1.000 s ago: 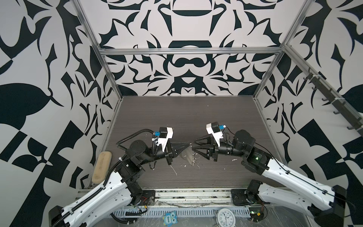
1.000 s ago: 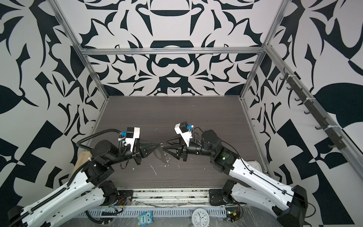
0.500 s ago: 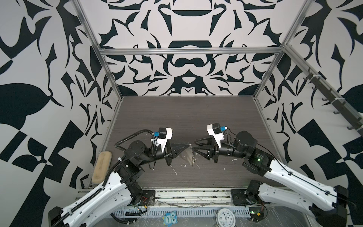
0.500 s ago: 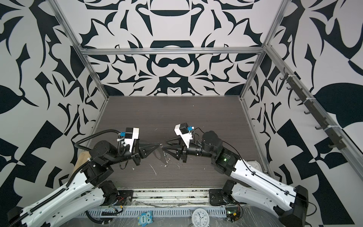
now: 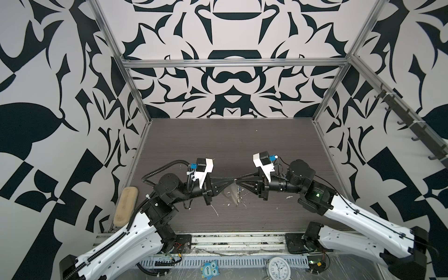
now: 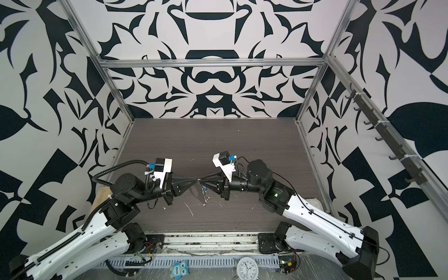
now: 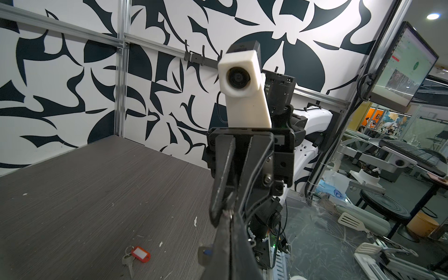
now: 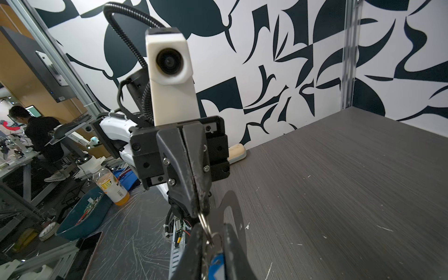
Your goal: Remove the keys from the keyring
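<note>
Silver keyring [image 8: 237, 206] hangs in the air over the desk [image 7: 97, 194]. My left claw [image 8: 197, 211] is closed all the way and pinches it tight at its edge. My right claw [image 7: 226, 214] is squeezed nearly shut on the small ring of the blue key [image 8: 215, 265], right beside the left one. The red key [image 7: 140, 254] lies on the desk, already off. I think I should hold the left side firm and pull the right side slowly and straight, so the little ring slides off and does not slip.
</note>
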You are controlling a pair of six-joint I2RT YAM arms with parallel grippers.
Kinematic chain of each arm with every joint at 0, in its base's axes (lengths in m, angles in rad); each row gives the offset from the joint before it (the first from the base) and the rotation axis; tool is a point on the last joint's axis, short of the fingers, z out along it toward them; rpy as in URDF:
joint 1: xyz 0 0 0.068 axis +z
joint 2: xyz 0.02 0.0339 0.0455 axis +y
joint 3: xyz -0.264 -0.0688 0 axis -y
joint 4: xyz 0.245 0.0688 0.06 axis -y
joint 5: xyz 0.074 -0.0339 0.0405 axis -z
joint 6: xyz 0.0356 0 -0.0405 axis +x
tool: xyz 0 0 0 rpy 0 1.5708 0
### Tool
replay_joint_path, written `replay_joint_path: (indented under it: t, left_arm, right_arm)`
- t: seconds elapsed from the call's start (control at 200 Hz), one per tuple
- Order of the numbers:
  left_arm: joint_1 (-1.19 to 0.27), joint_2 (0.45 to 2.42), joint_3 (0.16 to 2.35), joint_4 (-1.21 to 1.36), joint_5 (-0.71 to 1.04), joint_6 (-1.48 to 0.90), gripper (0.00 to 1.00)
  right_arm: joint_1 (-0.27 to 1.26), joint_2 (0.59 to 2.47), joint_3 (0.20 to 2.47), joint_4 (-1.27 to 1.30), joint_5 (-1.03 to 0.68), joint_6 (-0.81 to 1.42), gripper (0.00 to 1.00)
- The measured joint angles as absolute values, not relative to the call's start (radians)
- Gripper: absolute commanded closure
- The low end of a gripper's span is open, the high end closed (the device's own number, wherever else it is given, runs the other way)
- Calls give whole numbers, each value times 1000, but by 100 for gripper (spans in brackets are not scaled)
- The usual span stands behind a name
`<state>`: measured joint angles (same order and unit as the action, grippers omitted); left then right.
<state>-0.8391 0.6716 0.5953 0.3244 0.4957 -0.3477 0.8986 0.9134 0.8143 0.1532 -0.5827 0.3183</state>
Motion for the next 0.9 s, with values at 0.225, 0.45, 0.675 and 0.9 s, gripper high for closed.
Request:
replay_joint_path:
  t: [0.225,0.45,0.675,0.9]
  left_arm:
    - [-837,675,595,318,486,-348,86]
    - [-840,648,621,212,419,-344,63]
    - [-840,642,687,109,382,-334,71]
    - [-840,723,736,36,410,-315,67]
  right_arm:
    - [899,913,828,128,-593,313,100]
    - [899,944,972,-121,-516,274,100]
    - [899,977,1084,-333,-425,221,100]
    - [907,1026,1153,-471,-391,175,100]
